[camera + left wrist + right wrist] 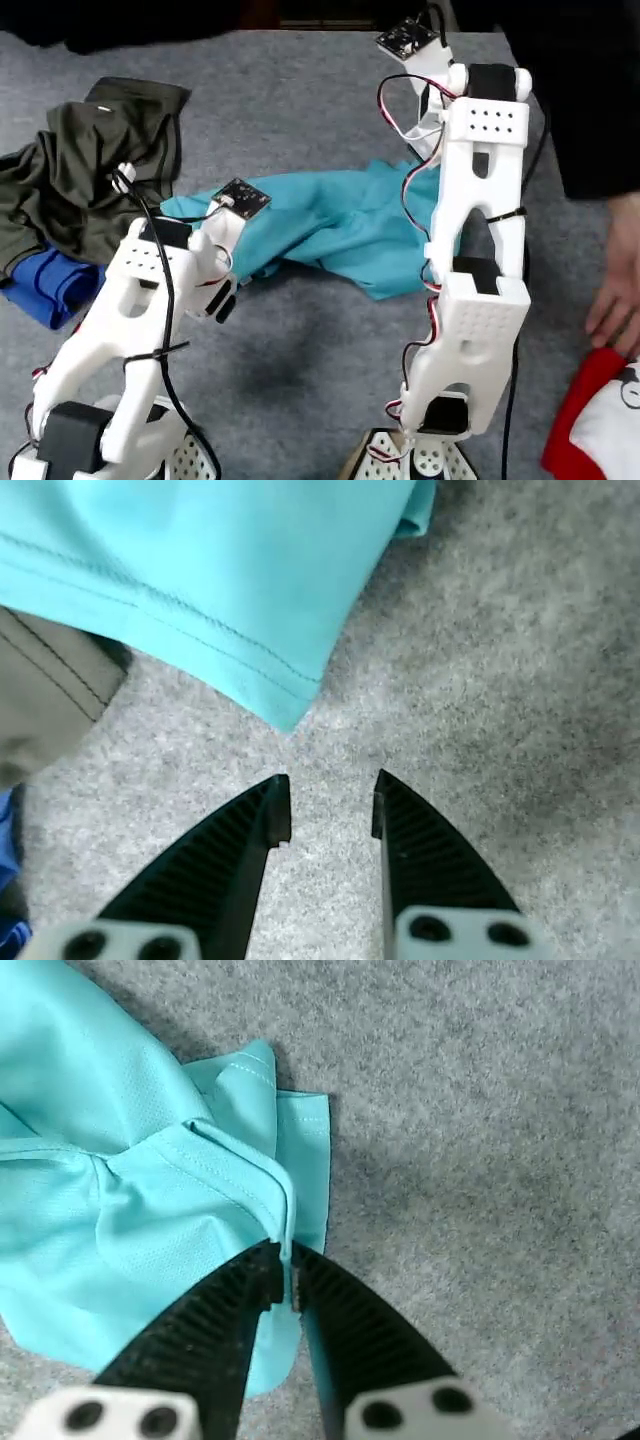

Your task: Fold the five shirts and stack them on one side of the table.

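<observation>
while the teal shirt lies rumpled on the counter, my right hand pinches its hem and my left hand hangs spread beside a corner; this looks like the flattening step, so next the left should grip that corner

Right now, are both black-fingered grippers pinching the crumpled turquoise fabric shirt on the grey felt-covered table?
Not both. The right gripper is shut on a seam of the turquoise shirt, but the left wrist view shows the left gripper open over the bare grey table, just short of the shirt's hem.
</observation>
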Available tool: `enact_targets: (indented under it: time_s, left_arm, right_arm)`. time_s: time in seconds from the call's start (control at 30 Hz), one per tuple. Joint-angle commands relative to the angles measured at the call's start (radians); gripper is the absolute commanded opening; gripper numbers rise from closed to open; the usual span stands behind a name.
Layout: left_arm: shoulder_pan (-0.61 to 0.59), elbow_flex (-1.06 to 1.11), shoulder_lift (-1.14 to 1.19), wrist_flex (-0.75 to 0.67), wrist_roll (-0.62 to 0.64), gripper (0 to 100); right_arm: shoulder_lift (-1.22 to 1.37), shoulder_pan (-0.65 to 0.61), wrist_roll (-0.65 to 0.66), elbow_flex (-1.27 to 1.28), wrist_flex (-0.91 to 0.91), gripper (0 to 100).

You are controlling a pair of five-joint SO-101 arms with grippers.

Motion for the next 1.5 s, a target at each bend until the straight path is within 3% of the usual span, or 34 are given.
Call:
enact_targets:
  time_s: [0.0,1.47]
  left_arm:
    - [0.009,-0.005,-0.030,-0.028,0.026,15]
    - [0.011,-0.011,-0.030,-0.040,0.028,15]
  right_arm:
    - [-0.012,-0.016,-0.002,-0.044,0.006,0.5]
    - [-0.012,-0.016,0.003,-0.044,0.008,0.5]
